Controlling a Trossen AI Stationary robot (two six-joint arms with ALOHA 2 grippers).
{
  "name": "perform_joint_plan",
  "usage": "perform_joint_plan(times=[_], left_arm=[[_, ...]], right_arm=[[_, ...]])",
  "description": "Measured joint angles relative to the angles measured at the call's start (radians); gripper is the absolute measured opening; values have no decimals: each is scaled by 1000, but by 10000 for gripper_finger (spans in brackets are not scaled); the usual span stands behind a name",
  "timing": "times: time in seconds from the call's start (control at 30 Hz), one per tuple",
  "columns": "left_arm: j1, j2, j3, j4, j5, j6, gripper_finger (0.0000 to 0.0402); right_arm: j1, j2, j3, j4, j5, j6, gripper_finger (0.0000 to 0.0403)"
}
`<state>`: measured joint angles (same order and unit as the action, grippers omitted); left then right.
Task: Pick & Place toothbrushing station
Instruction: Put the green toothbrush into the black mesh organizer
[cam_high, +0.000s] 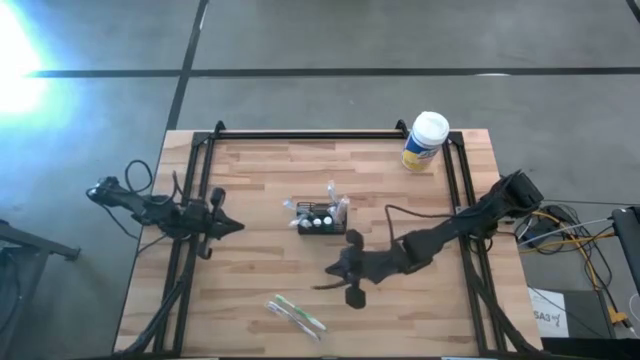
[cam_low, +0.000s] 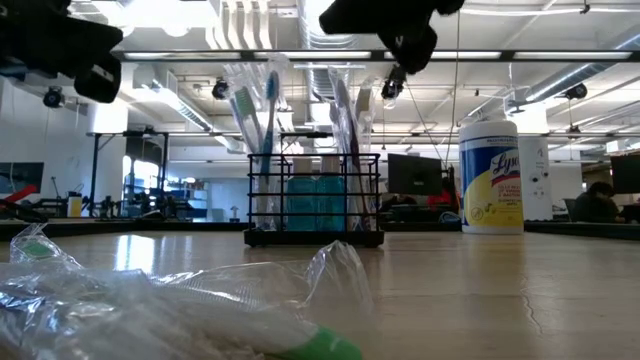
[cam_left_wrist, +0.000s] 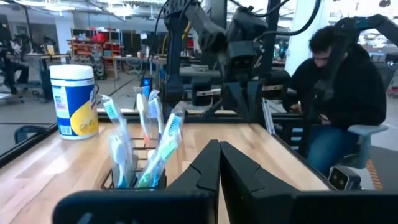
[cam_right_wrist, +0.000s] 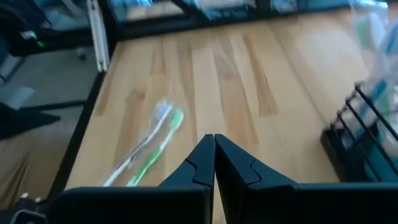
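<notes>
Black mesh toothbrushing station (cam_high: 320, 221) stands mid-table (cam_high: 250, 270), its contents blurred in wrapping. Right gripper (cam_right_wrist: 214, 149) hovers just beside it with fingers clenched on nothing; left gripper (cam_left_wrist: 219, 155), likewise pressed together, waits at the table's left edge.

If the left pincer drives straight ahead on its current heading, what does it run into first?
What it would meet first is unclear: the shut left pincer points across the table, with bare wood ahead of it.
</notes>
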<state>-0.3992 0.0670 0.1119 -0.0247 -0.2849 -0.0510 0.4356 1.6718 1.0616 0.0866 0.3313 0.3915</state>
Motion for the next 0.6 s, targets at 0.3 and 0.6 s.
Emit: perform_joint_plan(times=[0.3,0.6], left_arm=[[0,-11,-2,-17,0,-13,8],[0,-14,-2,-17,7,-25,15]], right_arm=[[35,123,284,-262,35,103,8],[30,442,640,-483,-9,102,8]])
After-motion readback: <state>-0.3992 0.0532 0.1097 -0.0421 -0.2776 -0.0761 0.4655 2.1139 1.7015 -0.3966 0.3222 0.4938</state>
